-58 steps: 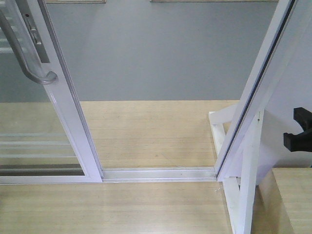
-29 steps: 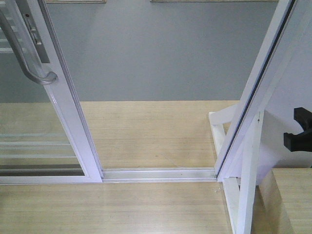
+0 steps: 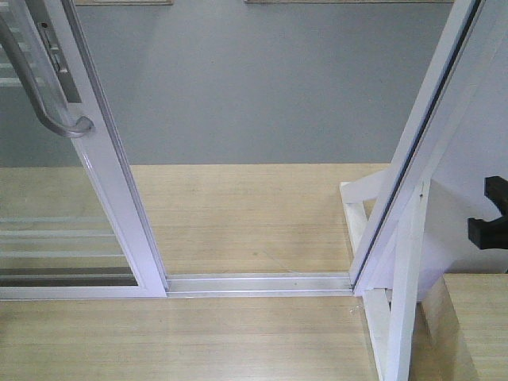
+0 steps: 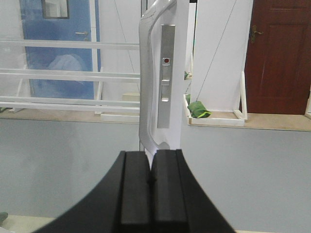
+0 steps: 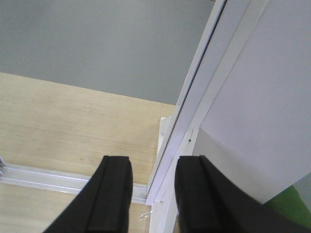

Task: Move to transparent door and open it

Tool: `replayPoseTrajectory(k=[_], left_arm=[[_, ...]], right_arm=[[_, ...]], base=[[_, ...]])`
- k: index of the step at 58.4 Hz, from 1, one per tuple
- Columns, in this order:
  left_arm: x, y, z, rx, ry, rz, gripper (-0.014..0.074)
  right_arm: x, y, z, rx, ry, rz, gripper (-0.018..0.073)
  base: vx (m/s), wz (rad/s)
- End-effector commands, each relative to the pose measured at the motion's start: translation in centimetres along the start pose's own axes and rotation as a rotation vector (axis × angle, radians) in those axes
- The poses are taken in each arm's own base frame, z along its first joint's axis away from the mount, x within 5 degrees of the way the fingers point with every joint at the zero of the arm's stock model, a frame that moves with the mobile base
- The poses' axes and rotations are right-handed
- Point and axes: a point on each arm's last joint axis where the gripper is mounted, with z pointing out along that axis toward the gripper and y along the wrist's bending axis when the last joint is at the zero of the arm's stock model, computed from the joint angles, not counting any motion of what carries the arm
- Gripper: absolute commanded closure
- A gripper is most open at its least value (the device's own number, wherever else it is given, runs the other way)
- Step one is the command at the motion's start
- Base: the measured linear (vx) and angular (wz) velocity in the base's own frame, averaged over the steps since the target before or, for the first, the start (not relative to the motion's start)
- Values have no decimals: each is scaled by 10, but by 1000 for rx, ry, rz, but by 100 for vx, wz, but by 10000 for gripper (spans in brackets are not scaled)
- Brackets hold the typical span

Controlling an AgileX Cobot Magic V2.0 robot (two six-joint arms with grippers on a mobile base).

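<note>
grey floor (image 3: 254,79), wood floor (image 3: 246,214), brown door (image 4: 279,53)

We count one transparent door (image 3: 95,182) on the left, and on it one curved pull handle (image 3: 36,83), with one lock plate (image 4: 165,76) beside it carrying a single red dot. Through the glass we make out three thin white horizontal bars (image 3: 55,236). One floor track (image 3: 258,283) runs across the opening, and one white frame post (image 3: 421,143) stands on the right. Two grippers for us: the left gripper (image 4: 151,167) and the right gripper (image 5: 153,182). Past the glass, two more doors, one blue door (image 4: 60,48) and one dark red door (image 4: 277,56), plus one green object (image 4: 198,109) on the floor.
</note>
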Motion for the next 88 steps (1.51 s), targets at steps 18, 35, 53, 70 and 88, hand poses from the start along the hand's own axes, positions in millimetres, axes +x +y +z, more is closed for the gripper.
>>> replayPoseTrajectory(k=[18,35,53,70,88], left_arm=[[4,0,1,10,-44,-9,602],[4,0,1,10,-44,-9,602],[4,0,1,10,-46,-9,602],[4,0,1,10,-46,-9,602],[4,0,1,10,-46,-9,602]], right_arm=[[39,-11,-25,64,-459,76,570],[107,0,-23,92,-520,81,568],[134,3,-20,80,-497,176,567],[134,3,-20,80,-491,176,567],[134,3,-20,80,-491,176,567]], base=[[0,0],[0,0],[0,0],[0,0],[0,0]])
